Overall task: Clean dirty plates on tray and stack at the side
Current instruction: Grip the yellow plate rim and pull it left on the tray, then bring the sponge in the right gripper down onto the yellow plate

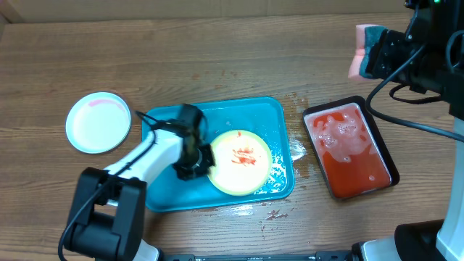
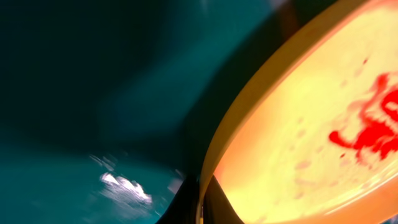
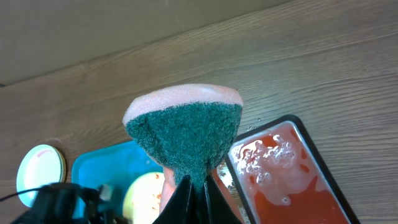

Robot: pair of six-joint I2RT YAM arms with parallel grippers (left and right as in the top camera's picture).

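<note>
The turquoise tray point(image 1: 239, 116) is wet. One yellow plate point(image 1: 240, 162) lies in the tray's right half, with red sauce smeared at the plate's centre. The left gripper point(image 1: 205, 161) is over the tray's middle, its jaws pressed together on the yellow plate's left rim. The left wrist view shows the fingers point(image 2: 180, 214) pinching that rim. A light blue plate point(image 1: 98, 122) lies on the table left of the tray, apart from it, with a faint pink streak near its far edge. The right gripper point(image 1: 373, 52) is raised beyond the tray's far right corner, well apart, with its jaws clamped on a pink-and-green sponge point(image 1: 360, 45). A black tray point(image 1: 386, 154) of red liquid sits just right of the turquoise tray, not touching it. Droplets lie on the table between the two.
</note>
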